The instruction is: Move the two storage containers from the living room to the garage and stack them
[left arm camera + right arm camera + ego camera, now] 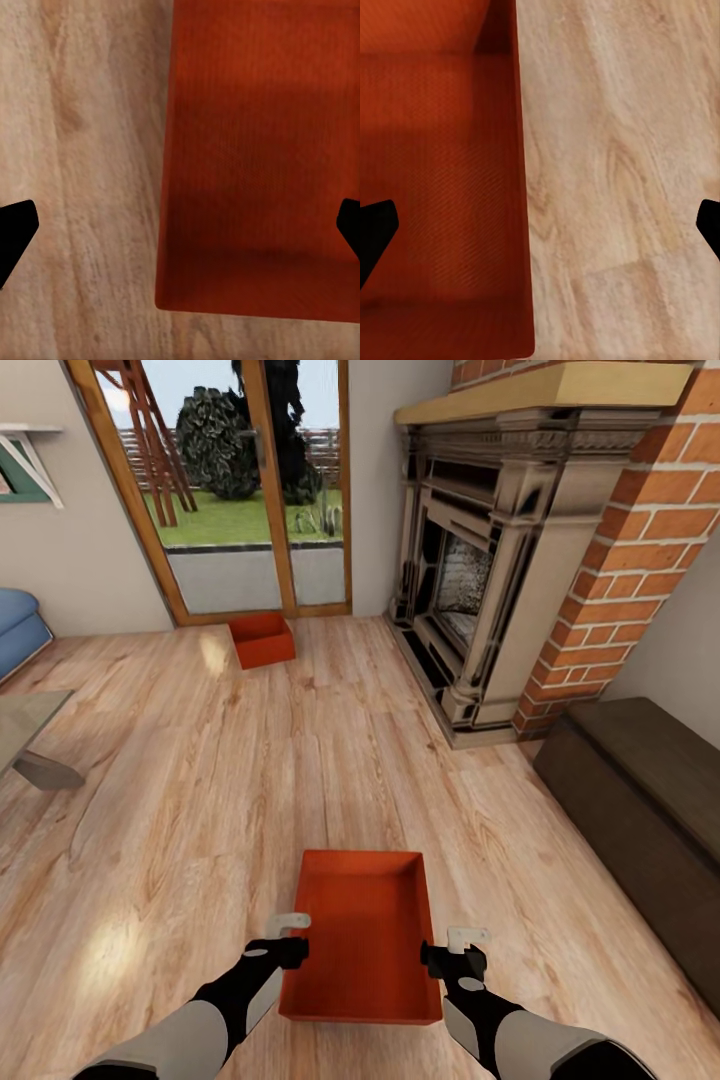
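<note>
One orange-red storage container (365,935) lies on the living room's wood planks just in front of me, its open top facing up. My left gripper (290,938) hovers open over its left wall, and my right gripper (461,946) hovers open over its right wall. In the left wrist view the container (262,165) and its edge lie between the spread black fingertips (16,231). In the right wrist view the container (435,165) likewise reaches between the fingertips (375,229). The other storage container (262,640) sits far off by the glass doors.
A brick fireplace (480,580) stands at the right, with a dark low bench (640,800) nearer along the right wall. Glass doors (250,490) are straight ahead. A blue sofa (20,625) and a glass table (30,735) are at the left.
</note>
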### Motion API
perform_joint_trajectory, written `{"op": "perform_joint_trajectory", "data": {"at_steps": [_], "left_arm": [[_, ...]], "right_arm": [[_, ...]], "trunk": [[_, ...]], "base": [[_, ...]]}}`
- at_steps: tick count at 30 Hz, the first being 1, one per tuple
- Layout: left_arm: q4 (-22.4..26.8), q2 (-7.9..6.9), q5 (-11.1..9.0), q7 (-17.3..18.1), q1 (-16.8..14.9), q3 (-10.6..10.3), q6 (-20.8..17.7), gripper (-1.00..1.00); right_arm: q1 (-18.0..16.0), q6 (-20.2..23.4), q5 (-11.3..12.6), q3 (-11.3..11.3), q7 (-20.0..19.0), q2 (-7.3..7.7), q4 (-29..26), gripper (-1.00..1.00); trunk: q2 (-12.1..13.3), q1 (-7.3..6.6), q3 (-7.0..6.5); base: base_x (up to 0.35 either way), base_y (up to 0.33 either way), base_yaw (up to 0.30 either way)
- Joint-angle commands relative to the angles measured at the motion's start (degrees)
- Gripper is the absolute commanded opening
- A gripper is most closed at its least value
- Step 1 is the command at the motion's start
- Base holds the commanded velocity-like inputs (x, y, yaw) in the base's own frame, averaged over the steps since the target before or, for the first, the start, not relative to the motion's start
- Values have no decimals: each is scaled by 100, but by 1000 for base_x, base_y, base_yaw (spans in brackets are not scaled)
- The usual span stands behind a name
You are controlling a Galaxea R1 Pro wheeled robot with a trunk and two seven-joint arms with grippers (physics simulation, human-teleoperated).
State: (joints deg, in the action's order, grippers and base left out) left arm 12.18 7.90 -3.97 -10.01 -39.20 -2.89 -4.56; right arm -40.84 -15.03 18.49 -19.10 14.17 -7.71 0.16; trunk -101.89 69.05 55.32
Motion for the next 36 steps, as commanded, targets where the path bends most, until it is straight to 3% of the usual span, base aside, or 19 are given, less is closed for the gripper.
{"op": "perform_joint_trajectory", "data": {"at_steps": [1,36], "left_arm": [[6,0,-50,-28,0,-29,-31,100],[-5,-15,-69,-34,0,7,-35,100]], "right_arm": [[-3,-17,49,-49,15,-2,3,100],[-3,-21,49,-48,7,-11,6,100]], "trunk": [[-43,22,22],[-1447,791,651]], "base": [[0,0,0],[0,0,0]]}}
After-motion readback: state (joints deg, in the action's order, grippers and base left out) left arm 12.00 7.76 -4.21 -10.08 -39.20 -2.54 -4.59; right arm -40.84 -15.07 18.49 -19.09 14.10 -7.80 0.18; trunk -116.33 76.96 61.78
